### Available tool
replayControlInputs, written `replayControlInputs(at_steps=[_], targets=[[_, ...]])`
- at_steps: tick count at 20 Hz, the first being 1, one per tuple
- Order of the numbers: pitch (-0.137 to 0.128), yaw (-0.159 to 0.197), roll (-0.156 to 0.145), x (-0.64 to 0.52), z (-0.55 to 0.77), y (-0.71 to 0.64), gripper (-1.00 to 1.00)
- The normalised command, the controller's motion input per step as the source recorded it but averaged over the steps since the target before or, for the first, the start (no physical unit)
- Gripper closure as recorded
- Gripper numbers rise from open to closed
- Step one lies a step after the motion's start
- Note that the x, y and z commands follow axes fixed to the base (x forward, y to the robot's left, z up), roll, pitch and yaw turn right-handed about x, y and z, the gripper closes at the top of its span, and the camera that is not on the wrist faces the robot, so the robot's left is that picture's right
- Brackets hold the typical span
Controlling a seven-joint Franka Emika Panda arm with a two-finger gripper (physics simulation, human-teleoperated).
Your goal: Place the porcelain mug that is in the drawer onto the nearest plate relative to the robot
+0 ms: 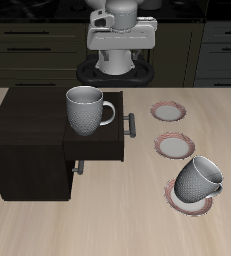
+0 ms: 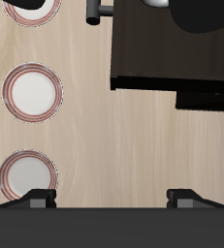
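Exterior view shows the porcelain mug (image 1: pixel 85 109) standing upright in the open drawer (image 1: pixel 99 143), untouched, so nothing looks done yet. The gripper (image 2: pixel 112 197) hangs high over bare table, fingers spread wide and empty. Reaching, lifting and setting it on the plate (image 1: pixel 169 111) nearest the robot (image 1: pixel 118 40) all remain.

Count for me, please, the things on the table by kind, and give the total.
Mugs: 2, one upright in the open drawer, one tilted on the plate nearest the table's front edge.
Plates: 3, the other two and bare.
Cabinets: 1, dark.
Total: 6.
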Motion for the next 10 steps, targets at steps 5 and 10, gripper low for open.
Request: replayControlInputs(at_steps=[5, 10], targets=[[0.004, -0.003, -0.006, 0.01, 0.01, -0.02, -1.00], [0.012, 0.022, 0.035, 0.09, 0.13, -0.07, -1.00]])
